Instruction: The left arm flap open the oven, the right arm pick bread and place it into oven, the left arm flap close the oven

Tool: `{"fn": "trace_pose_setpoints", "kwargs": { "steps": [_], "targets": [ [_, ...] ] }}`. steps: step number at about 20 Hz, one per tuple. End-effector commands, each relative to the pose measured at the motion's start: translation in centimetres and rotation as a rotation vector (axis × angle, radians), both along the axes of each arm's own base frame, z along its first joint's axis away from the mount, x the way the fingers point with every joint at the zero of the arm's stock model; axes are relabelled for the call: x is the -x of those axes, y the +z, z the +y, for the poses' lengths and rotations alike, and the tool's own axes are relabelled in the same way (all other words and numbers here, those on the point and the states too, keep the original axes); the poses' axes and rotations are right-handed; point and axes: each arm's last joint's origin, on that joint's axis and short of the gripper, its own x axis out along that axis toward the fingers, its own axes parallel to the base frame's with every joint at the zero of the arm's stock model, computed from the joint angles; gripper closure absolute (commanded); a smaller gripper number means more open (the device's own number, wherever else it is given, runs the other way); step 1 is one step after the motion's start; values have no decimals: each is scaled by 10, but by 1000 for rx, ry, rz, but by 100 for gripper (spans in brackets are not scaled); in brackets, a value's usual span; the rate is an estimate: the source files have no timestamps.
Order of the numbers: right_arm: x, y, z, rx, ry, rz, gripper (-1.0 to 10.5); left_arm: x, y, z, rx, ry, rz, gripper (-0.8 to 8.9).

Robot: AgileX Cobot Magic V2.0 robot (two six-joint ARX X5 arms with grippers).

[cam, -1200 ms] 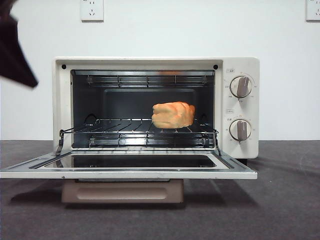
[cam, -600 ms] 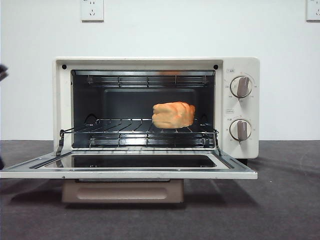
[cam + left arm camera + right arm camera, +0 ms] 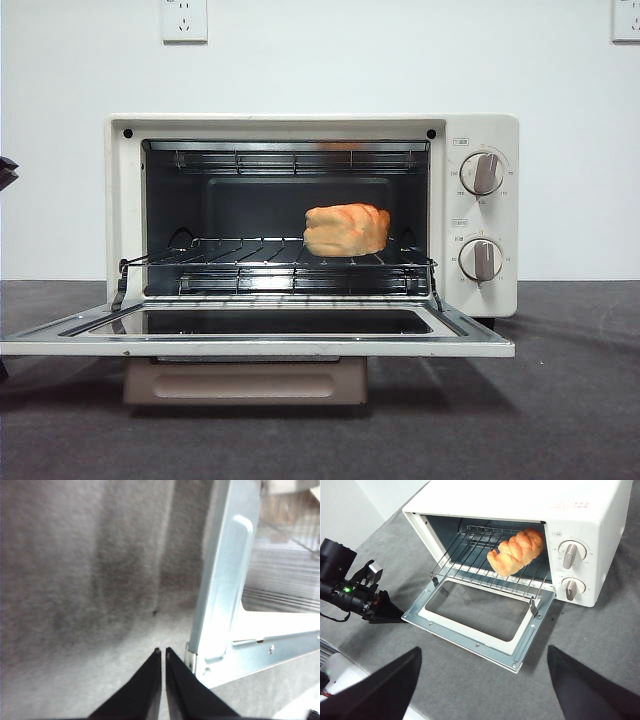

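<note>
Bread (image 3: 346, 230) sits on the rack, so you see the left end effector (image 3: 163, 652), pressed together, low beside the open door (image 3: 222, 605) corner to flap it closed.

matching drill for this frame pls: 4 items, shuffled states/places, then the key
Items:
1. bread
2. oven door
3. left gripper
4. right gripper

States or places:
A. jaws shut, low by a corner of the door
B. on the wire rack inside the oven
C. jaws wide open, holding nothing, above the table in front of the oven
D. flapped down flat, open

Pairs: 1-B, 2-D, 3-A, 4-C
</note>
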Motion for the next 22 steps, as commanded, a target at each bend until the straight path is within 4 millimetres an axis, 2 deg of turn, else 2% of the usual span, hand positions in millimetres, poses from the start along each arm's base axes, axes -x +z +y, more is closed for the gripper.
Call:
{"fn": "trace_pose_setpoints", "kwargs": {
  "steps": [1, 10, 15, 22],
  "targets": [
    [1, 5, 0, -14, 6, -21, 546, -4, -2, -2, 33, -15, -7, 798],
    [1, 5, 0, -19, 3, -16, 546, -6, 5, -3, 153, -25, -31, 798],
    [1, 5, 0, -30, -3, -6, 546, -15, 28, -2, 250, 41, -141, 798],
    [1, 5, 0, -32, -4, -5, 546, -39, 66, 1, 394, 191, -355, 798]
  ]
}}
